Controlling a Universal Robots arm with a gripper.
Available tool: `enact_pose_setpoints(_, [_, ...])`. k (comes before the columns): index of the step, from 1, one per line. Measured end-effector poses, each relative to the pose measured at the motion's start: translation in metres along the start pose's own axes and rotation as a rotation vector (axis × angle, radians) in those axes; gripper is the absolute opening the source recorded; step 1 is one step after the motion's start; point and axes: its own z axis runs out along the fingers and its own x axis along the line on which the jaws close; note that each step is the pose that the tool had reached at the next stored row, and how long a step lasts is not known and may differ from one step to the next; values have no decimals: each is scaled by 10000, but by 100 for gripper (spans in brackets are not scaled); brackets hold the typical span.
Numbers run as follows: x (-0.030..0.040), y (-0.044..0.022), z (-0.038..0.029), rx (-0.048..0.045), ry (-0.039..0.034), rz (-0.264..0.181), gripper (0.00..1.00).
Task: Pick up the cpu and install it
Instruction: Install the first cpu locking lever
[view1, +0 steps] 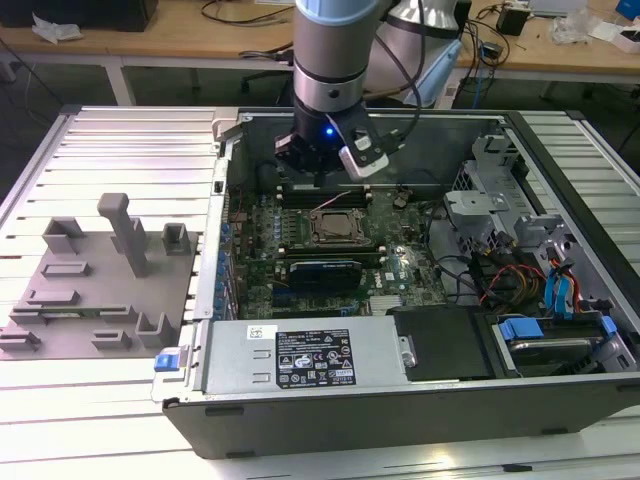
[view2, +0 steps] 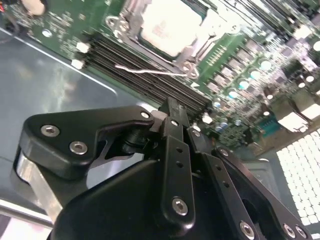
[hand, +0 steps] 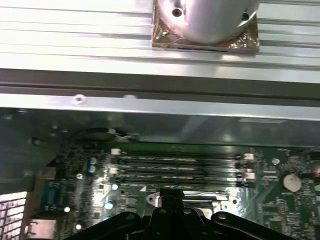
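The black fingers (view2: 176, 135) of the gripper (view2: 174, 106) look pressed together, pinching nothing, over the green motherboard (view2: 250, 60). The small square silvery-grey cpu (view2: 167, 22) lies in its metal-framed socket (view2: 192, 47). The thin wire lever (view2: 150, 71) looks unlatched. Seating seems done and locking does not, which calls for gentle, square pressure.

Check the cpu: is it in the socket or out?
In. In the second wrist view the cpu lies flat inside the socket frame, its silvery top showing.

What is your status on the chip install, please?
Pincer shut, nothing in it, near memory slots. Chip lying in its socket. Wire lever across the slots.
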Motion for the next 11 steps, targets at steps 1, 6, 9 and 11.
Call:
enact_pose_setpoints(1, [-22, -1, 0, 1, -1, 6, 11])
enact_pose_setpoints(6, [-31, -1, 1, 0, -4, 14, 11])
enact_pose_setpoints(9, [-46, -6, 17, 0, -5, 22, 11])
enact_pose_setpoints(11, [-58, -12, 37, 1, -9, 35, 11])
